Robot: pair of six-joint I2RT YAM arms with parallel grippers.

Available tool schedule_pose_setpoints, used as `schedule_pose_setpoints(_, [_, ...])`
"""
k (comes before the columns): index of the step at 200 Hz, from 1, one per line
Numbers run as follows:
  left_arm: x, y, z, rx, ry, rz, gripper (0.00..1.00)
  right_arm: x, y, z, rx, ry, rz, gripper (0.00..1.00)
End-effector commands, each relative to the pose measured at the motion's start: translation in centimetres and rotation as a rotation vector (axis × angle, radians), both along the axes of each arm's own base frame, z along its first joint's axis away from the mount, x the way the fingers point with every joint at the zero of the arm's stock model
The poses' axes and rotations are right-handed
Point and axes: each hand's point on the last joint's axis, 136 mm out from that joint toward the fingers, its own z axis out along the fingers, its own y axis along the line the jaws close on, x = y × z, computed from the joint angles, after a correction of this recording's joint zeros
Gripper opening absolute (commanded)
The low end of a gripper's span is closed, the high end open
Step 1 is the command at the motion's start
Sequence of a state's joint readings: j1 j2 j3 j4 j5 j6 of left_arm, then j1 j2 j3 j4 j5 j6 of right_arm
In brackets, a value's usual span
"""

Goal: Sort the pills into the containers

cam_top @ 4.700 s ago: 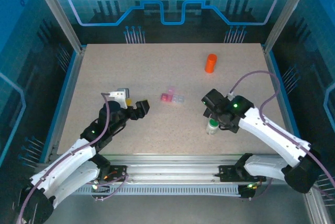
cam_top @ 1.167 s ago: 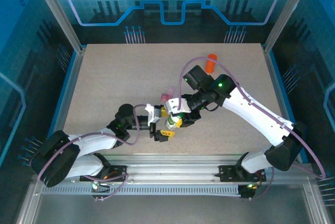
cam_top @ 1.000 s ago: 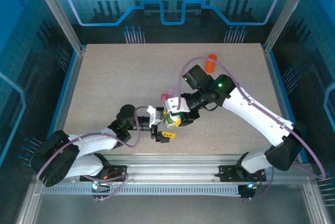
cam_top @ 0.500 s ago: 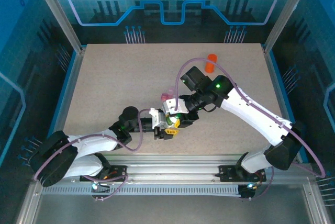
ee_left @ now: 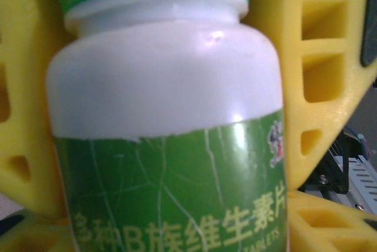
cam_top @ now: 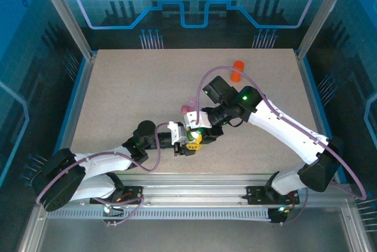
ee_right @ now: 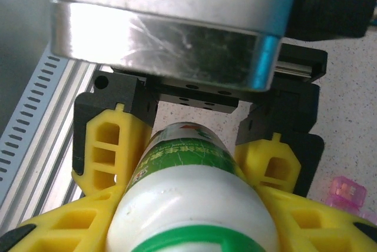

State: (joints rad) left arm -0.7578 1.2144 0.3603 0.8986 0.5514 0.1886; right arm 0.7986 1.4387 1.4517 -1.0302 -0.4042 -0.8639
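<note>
I have both arms meeting near the middle of the table (cam_top: 118, 87), a little toward the near edge. Both are on one white bottle (ee_left: 168, 116) with a green cap and a green label.

The right gripper (cam_top: 199, 136) pinches the bottle at its white shoulder, just under the cap. On the right wrist camera its yellow fingers (ee_right: 53, 228) sit hard against both sides of the neck. The left gripper (cam_top: 187, 146) comes in from the opposite end. Its yellow fingers (ee_right: 109, 146) lie along both sides of the labelled body and look pressed against it, so I read it as clamped on the bottle too. From the left wrist camera the bottle stands right in front of the lens, cap at the top, with yellow fingers flanking it left and right.

The pill box (cam_top: 187, 109) lies flat on the table just beyond the two grippers, on the far side of them. It is between no jaws and touched by neither gripper. I can make out its pink compartment; the right arm covers the rest of it in the overhead view. On the right wrist camera the pink compartment shows at the lower right, on the table just beside the left gripper's finger mount.

An orange bottle (cam_top: 237, 70) stands well apart, toward the far right of the table.
</note>
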Motion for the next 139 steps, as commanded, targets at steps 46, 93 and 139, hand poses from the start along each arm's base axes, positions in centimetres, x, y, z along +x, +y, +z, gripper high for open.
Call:
schedule_pose_setpoints(46, [-0.6, -0.4, 1.9, -0.036, -0.089, -0.007, 0.26, 1.4, -0.2, 0.5, 0.015, -0.065, -0.073, 0.48])
schedule_pose_setpoints(93, [0.5, 0.2, 1.4, -0.035, -0.095, 0.074, 0.13, 2.5, -2.0, 2.7, 0.068, -0.112, -0.142, 0.68])
schedule_pose_setpoints(139, [3.1, 1.1, 1.5, -0.035, -0.088, 0.235, 0.0, 3.7, -3.5, 5.1, 0.163, -0.208, -0.245, 1.0])
